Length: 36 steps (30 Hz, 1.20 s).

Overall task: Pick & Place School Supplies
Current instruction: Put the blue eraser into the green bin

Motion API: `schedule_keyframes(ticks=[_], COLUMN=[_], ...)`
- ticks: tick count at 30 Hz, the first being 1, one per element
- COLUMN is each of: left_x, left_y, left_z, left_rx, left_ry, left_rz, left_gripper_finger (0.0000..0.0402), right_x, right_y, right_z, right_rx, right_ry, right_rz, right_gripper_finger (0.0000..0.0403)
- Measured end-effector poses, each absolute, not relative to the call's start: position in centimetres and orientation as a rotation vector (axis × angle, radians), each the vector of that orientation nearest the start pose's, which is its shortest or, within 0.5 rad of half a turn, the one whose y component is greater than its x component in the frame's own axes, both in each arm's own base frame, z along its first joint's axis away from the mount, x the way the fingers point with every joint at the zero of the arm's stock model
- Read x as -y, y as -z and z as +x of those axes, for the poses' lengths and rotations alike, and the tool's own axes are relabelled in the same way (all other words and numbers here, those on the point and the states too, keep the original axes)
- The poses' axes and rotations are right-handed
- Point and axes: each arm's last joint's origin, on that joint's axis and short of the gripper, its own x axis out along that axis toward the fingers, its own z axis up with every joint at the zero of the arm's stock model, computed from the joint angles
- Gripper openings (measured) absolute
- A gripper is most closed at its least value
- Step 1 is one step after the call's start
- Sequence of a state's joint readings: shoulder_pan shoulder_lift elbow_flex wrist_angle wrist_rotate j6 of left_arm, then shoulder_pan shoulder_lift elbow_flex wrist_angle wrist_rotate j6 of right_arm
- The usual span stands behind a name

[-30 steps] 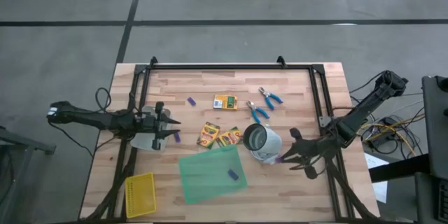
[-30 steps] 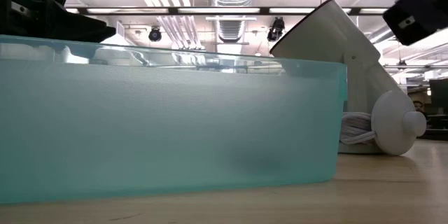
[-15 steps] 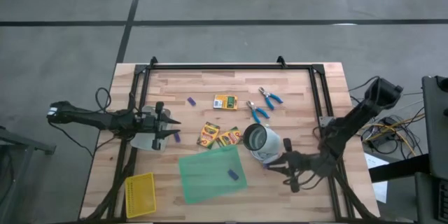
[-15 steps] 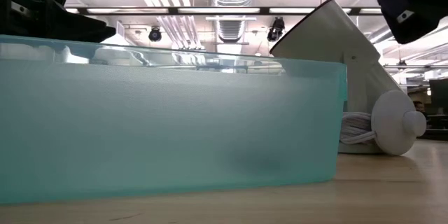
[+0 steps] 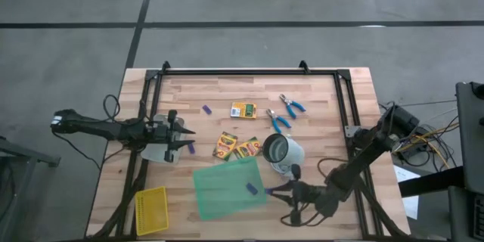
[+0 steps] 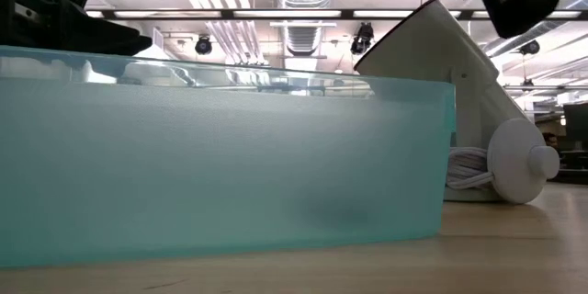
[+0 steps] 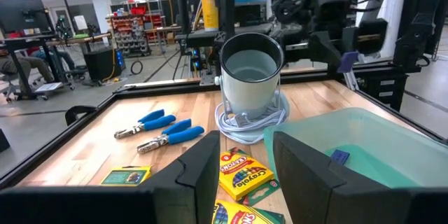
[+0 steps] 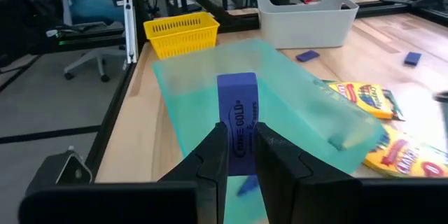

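Right gripper (image 8: 239,155) clamping purple eraser (image 8: 238,112) — over green bin (image 8: 294,122)

green tray (image 5: 219,189), yellow basket (image 5: 151,210), white cup (image 5: 281,154)

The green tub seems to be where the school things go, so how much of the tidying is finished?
Done: one purple eraser already lies in the green tub. In hand: the right tool grips a second eraser at the tub's edge. Left: three crayon boxes, two blue-handled pliers and two more erasers still lie on the table. The left tool waits at the left side.
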State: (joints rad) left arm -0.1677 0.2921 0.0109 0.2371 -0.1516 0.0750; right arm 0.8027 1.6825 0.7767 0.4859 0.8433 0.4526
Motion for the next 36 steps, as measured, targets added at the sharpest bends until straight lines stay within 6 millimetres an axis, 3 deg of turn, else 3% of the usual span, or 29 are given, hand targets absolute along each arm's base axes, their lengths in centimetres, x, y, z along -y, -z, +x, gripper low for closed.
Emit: schedule_keyframes(ticks=[6, 15, 29, 36], left_x=[1.5, 1.5, 1.5, 1.5], left_y=[-16.5, -16.5, -16.4, -16.4], left_z=[11.5, 11.5, 11.5, 11.5], left_rx=[-0.043, -0.043, -0.049, -0.055], left_ry=[0.018, 0.018, 0.018, 0.018], left_rz=[0.082, 0.082, 0.083, 0.084], left_gripper_finger=[0.0139, 0.0139, 0.0139, 0.0139], right_x=[-22.7, -22.2, -22.8, -22.9], right_y=[-17.4, -16.1, -16.5, -16.0], right_z=[26.8, 30.2, 32.5, 33.4], right_rx=[-0.26, -0.309, -0.604, -0.701], right_ry=[0.135, 0.143, 0.236, 0.21], right_rz=[0.18, 0.297, 0.208, 0.308], right_gripper_finger=[0.0054, 0.0054, 0.0054, 0.0054])
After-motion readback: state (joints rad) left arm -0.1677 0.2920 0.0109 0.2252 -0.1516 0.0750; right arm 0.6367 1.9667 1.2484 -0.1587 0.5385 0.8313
